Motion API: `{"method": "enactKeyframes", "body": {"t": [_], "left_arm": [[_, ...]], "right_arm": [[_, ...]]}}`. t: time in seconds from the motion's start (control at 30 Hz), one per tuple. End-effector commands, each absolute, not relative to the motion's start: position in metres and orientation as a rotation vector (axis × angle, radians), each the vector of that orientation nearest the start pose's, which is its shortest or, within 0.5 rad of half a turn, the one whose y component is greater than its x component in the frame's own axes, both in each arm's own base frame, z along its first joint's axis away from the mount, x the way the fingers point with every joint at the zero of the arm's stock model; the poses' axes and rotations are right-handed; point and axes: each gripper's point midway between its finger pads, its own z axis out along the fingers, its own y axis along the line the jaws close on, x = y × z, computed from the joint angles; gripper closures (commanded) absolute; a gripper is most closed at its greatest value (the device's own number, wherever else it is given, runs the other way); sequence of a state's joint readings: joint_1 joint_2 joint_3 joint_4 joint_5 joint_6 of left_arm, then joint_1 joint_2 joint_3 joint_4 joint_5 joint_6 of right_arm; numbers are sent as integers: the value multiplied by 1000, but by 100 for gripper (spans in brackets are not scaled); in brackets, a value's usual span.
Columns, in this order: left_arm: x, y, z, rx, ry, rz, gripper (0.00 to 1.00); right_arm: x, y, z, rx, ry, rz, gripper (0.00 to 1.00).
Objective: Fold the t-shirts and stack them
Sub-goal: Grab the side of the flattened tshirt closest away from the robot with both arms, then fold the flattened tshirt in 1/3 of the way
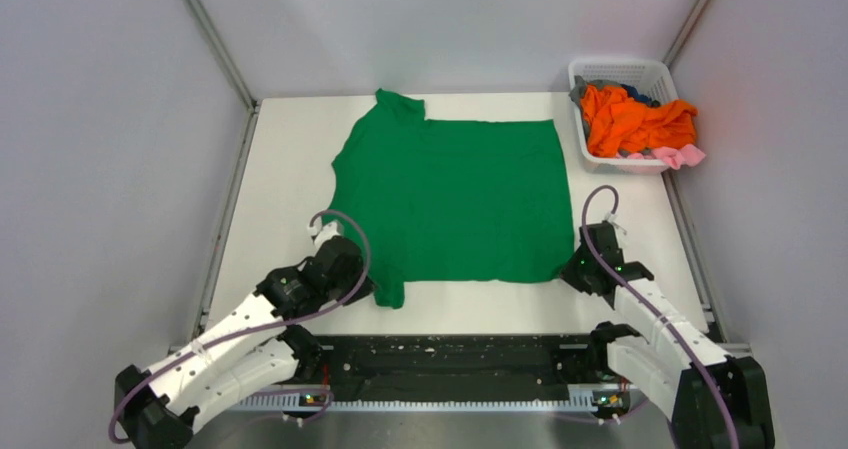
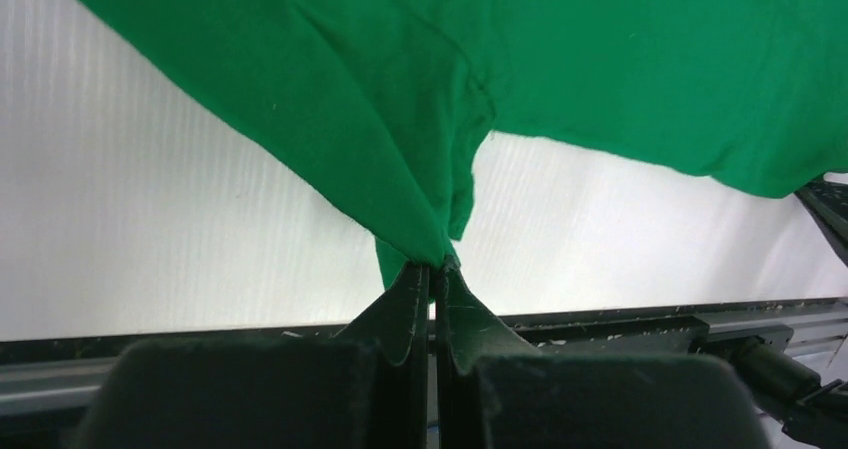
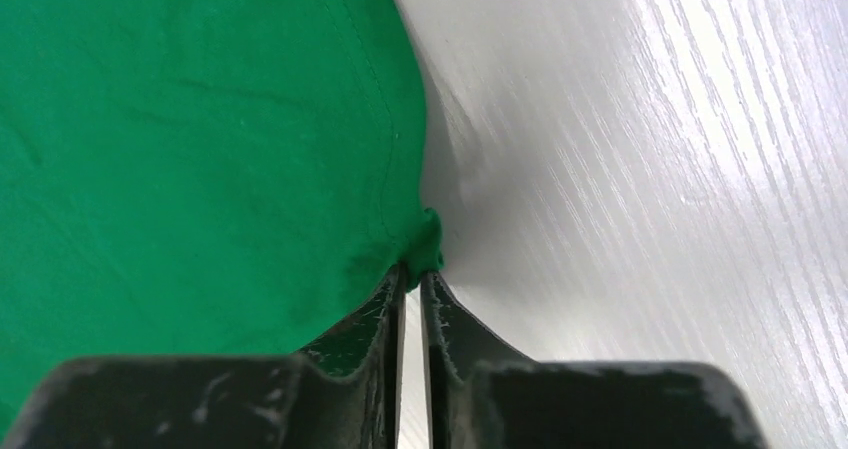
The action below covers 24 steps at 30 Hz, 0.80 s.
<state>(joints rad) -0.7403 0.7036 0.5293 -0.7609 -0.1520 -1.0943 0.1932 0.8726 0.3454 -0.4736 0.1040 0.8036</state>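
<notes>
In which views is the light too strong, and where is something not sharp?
Top external: even light, sharp, no glare on the green t-shirt. Left wrist: the table is washed out to near white, and the dark fingers lose detail. Right wrist: glare streaks on the table, and a shadow beside the shirt's pinched corner.
</notes>
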Motion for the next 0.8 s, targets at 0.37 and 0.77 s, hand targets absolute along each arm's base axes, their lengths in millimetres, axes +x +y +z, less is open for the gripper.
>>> {"method": "enactKeyframes", "body": {"t": [0.37,0.77], "left_arm": [[256,-171,176,-445,2301,-539,100],[336,-128,205,-561,2200,-490,100]], "right_arm": [[238,67,67,612,2432,321,100],[290,60,96,582,2402,249,100]]}}
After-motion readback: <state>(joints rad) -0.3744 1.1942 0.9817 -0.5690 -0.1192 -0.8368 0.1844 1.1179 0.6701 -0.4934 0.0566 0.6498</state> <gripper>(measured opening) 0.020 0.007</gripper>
